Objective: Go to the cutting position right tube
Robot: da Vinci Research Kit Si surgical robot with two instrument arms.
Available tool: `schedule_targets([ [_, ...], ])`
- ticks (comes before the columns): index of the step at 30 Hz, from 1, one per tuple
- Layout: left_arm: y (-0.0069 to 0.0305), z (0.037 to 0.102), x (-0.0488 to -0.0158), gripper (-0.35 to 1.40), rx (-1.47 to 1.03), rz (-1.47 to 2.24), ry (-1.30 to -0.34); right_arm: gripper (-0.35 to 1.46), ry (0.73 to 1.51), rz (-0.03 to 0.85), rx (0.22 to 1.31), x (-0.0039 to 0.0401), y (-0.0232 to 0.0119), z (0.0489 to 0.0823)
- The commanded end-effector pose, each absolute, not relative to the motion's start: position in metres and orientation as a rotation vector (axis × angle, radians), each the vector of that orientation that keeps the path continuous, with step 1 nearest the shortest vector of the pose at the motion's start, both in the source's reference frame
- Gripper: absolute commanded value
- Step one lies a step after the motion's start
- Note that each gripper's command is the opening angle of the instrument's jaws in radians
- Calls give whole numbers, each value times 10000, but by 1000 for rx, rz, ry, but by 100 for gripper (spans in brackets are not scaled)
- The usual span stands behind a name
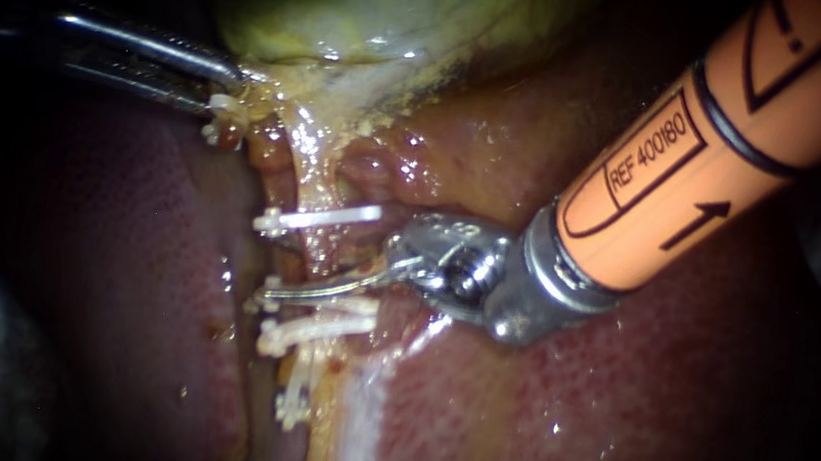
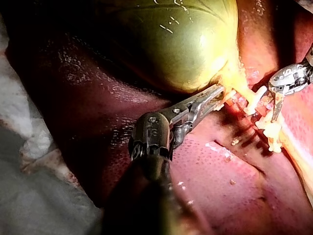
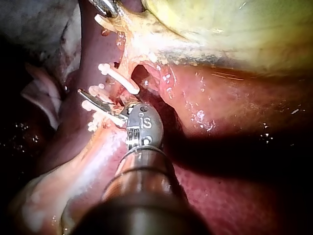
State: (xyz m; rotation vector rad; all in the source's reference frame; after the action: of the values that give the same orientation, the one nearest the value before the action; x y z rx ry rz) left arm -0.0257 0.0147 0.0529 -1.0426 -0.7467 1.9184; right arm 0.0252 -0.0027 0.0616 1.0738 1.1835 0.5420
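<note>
Approach to the cut looks nearly complete: just below the gallbladder (image 1: 382, 7), whose neck my left instrument (image 1: 228, 89) clamps, my right instrument (image 1: 274, 293) lays closed blades across the clipped tube (image 1: 313, 246) between white clips (image 1: 321, 219), and must next open around it.

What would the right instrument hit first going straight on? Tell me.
Probably the liver beyond the tube: the right instrument lies across the tube, between the upper clip and lower clip. Depth unclear.
</note>
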Motion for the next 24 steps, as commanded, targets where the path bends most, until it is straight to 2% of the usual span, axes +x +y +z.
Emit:
schedule_targets([
  [1,148,529,-257,-35,-1043,1918,-746,142,1183,543,1073,255,-28,616],
  [12,148,529,-259,-35,-1042,1918,-746,141,1199,560,1065,282,-30,613],
  [24,147,529,-258,-35,-1042,1918,-746,141,1208,571,1076,287,-30,601],
])
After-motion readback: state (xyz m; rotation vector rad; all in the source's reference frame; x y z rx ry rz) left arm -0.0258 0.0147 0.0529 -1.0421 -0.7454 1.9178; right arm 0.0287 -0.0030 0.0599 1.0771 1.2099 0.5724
